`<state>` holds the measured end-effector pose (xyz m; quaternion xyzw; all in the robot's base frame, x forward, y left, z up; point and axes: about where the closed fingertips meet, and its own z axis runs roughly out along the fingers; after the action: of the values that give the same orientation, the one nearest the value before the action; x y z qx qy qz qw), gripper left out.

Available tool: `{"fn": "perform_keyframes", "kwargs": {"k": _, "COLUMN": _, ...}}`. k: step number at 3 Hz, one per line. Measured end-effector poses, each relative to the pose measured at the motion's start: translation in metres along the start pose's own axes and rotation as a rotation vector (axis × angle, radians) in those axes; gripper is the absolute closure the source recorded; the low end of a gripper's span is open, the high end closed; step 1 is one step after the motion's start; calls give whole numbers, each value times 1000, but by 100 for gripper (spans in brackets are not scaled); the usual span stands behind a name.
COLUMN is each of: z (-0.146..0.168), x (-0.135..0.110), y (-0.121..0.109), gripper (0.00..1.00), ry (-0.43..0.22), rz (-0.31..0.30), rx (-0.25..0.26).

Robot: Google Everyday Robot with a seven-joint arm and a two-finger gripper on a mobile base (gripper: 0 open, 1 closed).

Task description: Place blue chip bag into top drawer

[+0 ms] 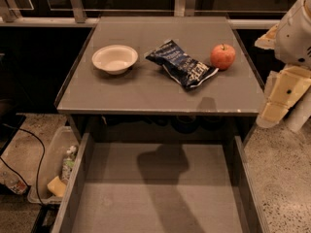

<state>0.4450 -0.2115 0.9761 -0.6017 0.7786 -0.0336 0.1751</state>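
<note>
- Grey table (146, 93) seen from above and in front, w/ the top drawer (116, 203) pulled open below its front edge.
- Blue chip bag (182, 64): crinkled dark navy foil, white lettering. It lies flat on the tabletop, right of centre and angled diagonally.
- Red apple (223, 56) stands upright just beside the bag's right end. Can't tell if the two touch.
- Off-white bowl (115, 58) sits on the left half of the tabletop, apart from the bag and right way up.
- Gripper (283, 108): pale cream, at the far right edge of view, hanging beyond the table's right side well above tabletop level, under a bulky white arm segment (296, 30).
- Bag vs gripper: bag is well to the gripper's left and further back on the table, w/ the apple and the table's right edge between them. No contact.
- Jaw state: can't tell how far open. Nothing is seen held in it.
- Drawer interior: flat grey bottom, low grey side walls, w/ a dark shadow (163, 171) across the middle. The chip bag is not in it.
- Floor at left: clear plastic bin (46, 171) beside the drawer, holding a bottle (68, 166) and a yellowish item (57, 186). A dark cable (36, 152) loops nearby.
</note>
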Motion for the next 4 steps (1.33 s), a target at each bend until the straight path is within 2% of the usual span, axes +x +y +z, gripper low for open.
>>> {"fn": "perform_keyframes", "kwargs": {"k": 1, "z": 14, "x": -15, "y": -9, "gripper": 0, "ry": -105, "rz": -5, "rx": 27}}
{"fn": "perform_keyframes", "kwargs": {"k": 2, "z": 27, "x": -32, "y": -34, "gripper": 0, "ry": -278, "rz": 1, "rx": 67}}
{"fn": "perform_keyframes", "kwargs": {"k": 3, "z": 48, "x": -51, "y": -63, "gripper": 0, "ry": -461, "rz": 30, "rx": 60}}
{"fn": "perform_keyframes", "kwargs": {"k": 4, "z": 48, "x": -51, "y": -63, "gripper": 0, "ry": -460, "rz": 29, "rx": 60}}
